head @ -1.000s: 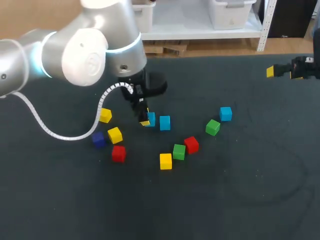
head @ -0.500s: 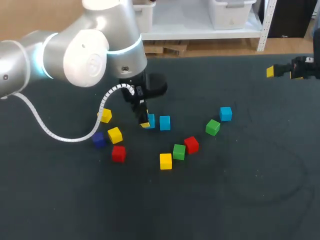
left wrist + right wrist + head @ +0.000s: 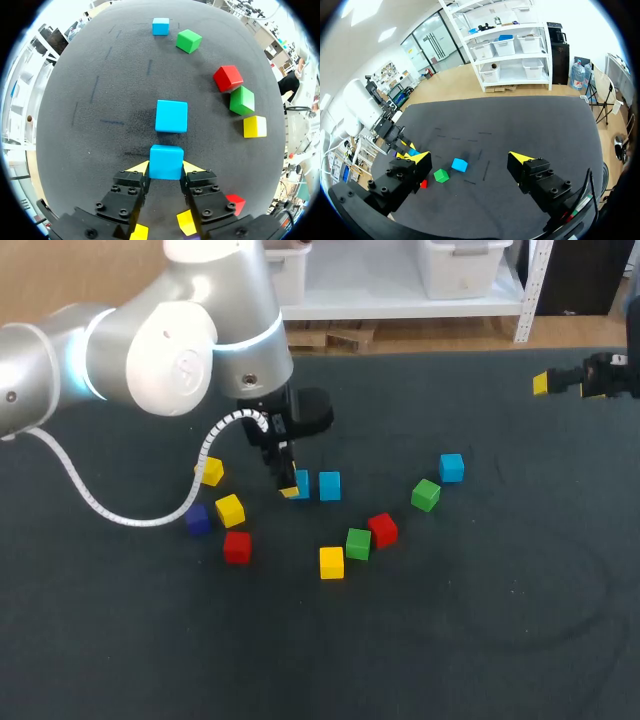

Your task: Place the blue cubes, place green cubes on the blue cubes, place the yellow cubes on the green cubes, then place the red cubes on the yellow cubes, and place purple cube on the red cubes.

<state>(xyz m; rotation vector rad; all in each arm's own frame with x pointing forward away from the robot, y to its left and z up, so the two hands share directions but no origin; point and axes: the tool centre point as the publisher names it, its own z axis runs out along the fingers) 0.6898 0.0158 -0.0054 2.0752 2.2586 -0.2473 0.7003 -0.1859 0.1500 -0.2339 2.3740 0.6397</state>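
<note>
Left gripper (image 3: 166, 167) has a blue cube (image 3: 166, 161) pinched, one yellow tip against each side and the jaws no wider than the cube. I can't tell whether that cube is resting on the table (image 3: 480, 620) or is just off it.

Straight ahead of the fingers, across a small gap, the second blue cube (image 3: 171, 116) sits flat on the dark surface. Further out on the same line is the third blue cube (image 3: 160, 26), with a green cube (image 3: 188, 40) just beside it, turned at an angle.

To the side of that line three cubes run in a curve. The red cube (image 3: 228, 78) comes first, then the second green cube (image 3: 242, 100) tight up against it. The yellow cube (image 3: 254, 126) sits just beside the green one.

Back behind the gripper, under the left arm (image 3: 170, 350) and its white cable (image 3: 90, 495), is another cluster. The second red cube (image 3: 237, 547) is nearest the front. The second yellow cube (image 3: 229, 510) is just past it, and the purple cube (image 3: 196, 519) sits close alongside. The third yellow cube (image 3: 210, 471) lies furthest back, by the cable. Every cube face I can see is plain flat colour.

Well apart from all this, the right gripper (image 3: 470, 158) hangs over the far right of the table. Its fingers are spread wide with nothing between them, and the cubes lie off ahead of it.
</note>
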